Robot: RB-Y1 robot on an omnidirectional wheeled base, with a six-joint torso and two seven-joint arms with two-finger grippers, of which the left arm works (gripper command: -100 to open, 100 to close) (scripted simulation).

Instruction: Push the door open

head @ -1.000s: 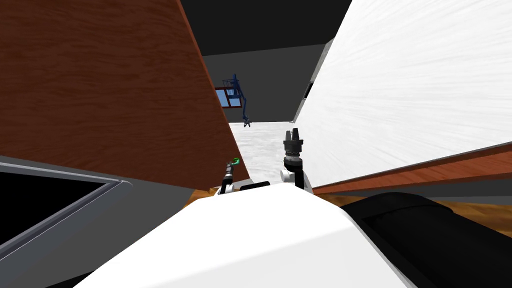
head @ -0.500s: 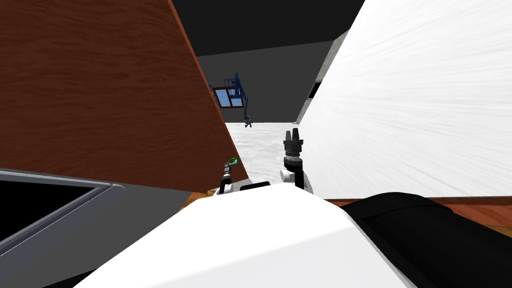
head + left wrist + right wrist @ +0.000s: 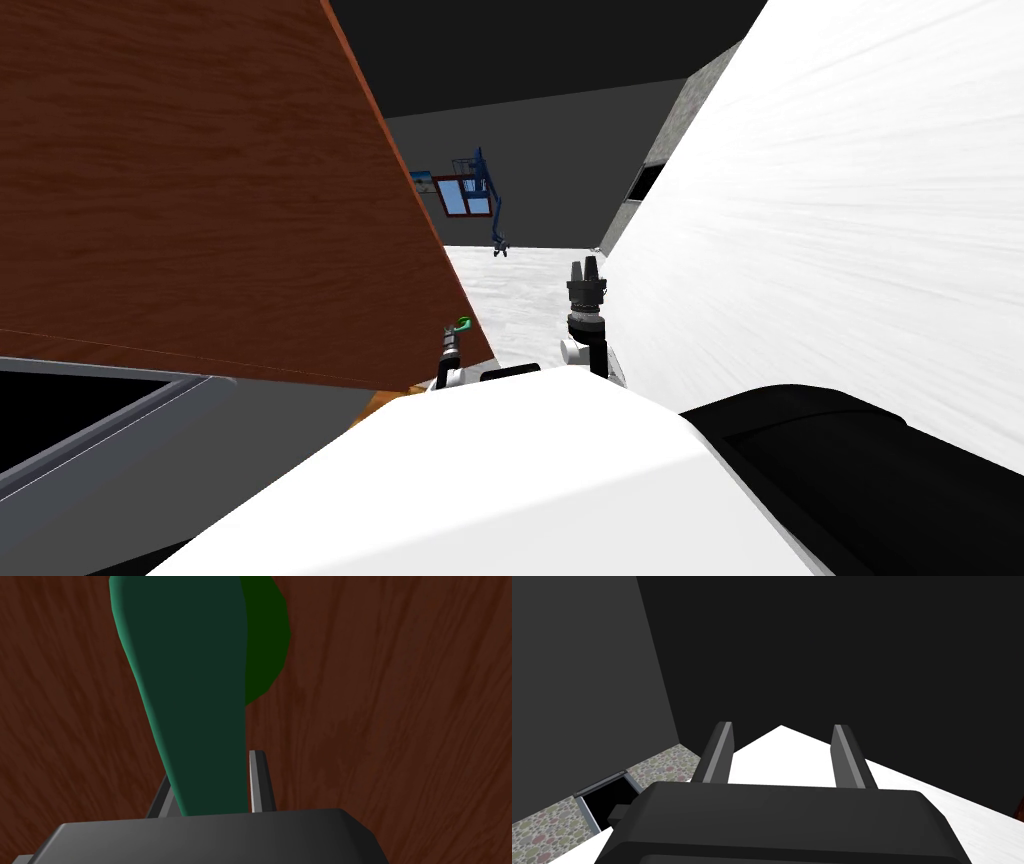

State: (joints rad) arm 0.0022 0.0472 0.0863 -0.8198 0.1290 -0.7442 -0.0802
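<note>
Left gripper (image 3: 212,768) is clamped on the green handle (image 3: 190,676): the lever runs down between both fingers (image 3: 260,781) into the gripper body, and the blades press its sides. Behind the lever is a darker green round plate, set flat on the brown wood-grain door (image 3: 400,701). In the head view the door (image 3: 200,180) takes up the left side as a big slanted brown panel, its free edge running down to the left gripper (image 3: 458,334), which sits just above the chest tip with the handle (image 3: 465,323) as a small green dot at the door edge. The white wall (image 3: 850,200) takes the right side. Between door and wall there is a gap showing pale floor (image 3: 520,290), a dark grey far wall and a red-framed window (image 3: 462,195) with a blue object beside it; can't tell what that is. Right gripper (image 3: 587,266) is up in that gap, near the white wall and touching nothing. In the right wrist view its fingers (image 3: 718,751) stand apart with nothing between them; right gripper (image 3: 782,726) points at dark walls. A grey frame (image 3: 110,425) around a black area sits lower left, below the door.
</note>
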